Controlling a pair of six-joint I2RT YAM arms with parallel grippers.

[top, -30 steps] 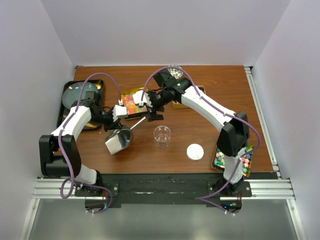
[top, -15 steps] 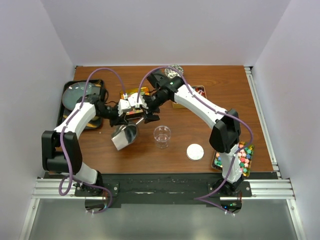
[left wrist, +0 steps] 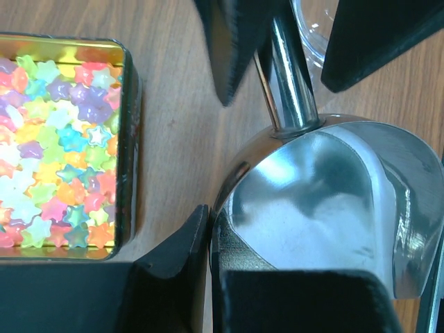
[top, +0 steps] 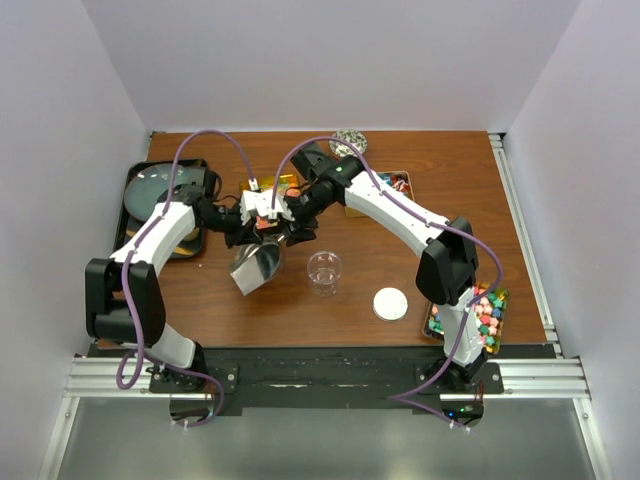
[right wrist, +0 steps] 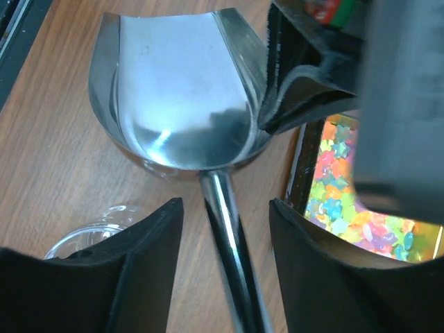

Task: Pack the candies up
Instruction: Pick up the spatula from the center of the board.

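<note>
Broadly, the matte brown wood-grain table (top: 400, 240) carries everything, and both arms meet above it at about 11 o'clock from the clear cup (top: 324, 272). At 12 o'clock from that meeting point sits a square tin (left wrist: 128, 139) with a dark rim and shiny gold inner walls. It holds candies (left wrist: 55, 152), small pastel stars with a glossy, translucent look. A 2nd lot, chunky bright cubes, lies in a tray (top: 505, 298) at 4 o'clock from the cup, beside the right arm's base.

Next in size, the polished steel scoop (right wrist: 180, 90) is held between tin and cup, its curved bowl mirror-bright and empty. The left gripper (left wrist: 211, 257) is pinched tight on the bowl's thin side wall, seemingly to steady the scoop for a handover. The right gripper (right wrist: 223, 229) straddles the round steel handle (left wrist: 291, 76) with its jaws apart and wood visible on both sides of the rod, so it grips nothing. I judge it is lined up there to take the handle, the natural hold for scooping.

The cup, thin clear plastic, stands upright at 3 o'clock from the scoop, looks empty and is likely the container to fill. Its flat white round lid (top: 390, 303) lies at 4 o'clock from it, apart from the cup
</note>
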